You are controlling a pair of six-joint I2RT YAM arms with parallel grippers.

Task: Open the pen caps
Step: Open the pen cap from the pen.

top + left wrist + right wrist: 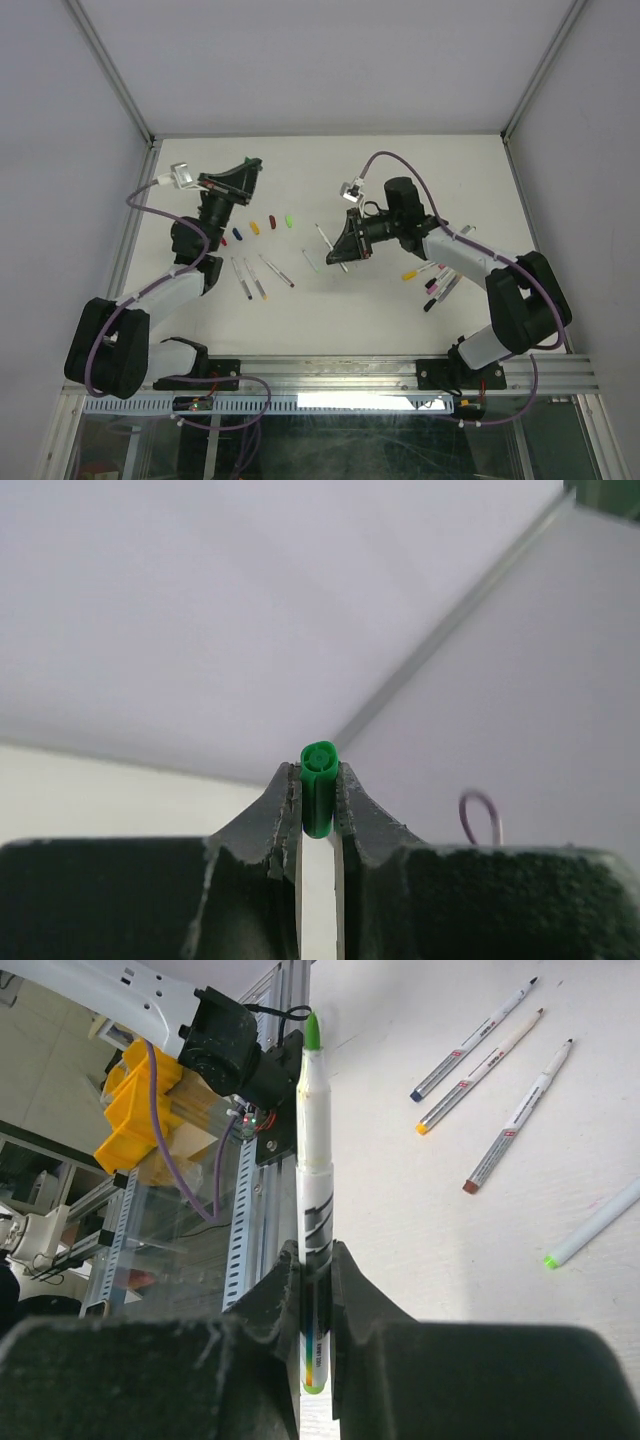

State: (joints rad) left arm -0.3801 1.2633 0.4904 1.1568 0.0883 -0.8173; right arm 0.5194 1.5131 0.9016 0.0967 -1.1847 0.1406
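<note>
Left fingers (285,802) are clamped tight on a green cap (319,786), open end toward the wrist camera, held up off the table (400,180) against the enclosure wall. Right fingers (283,1285) are closed around the lower barrel of a green-tipped pen (313,1140), uncapped, nib pointing away from the wrist. In the top view both arms are raised and well apart, the left at rear left, the right near centre. A row of loose caps (255,226) lies on the table just beside the left arm: red, blue, yellow, maroon, green. Four uncapped pens (256,277) lie near the front of that row. A cluster of capped pens (430,282) lies under the right forearm, with yellow, pink and black caps visible.
</note>
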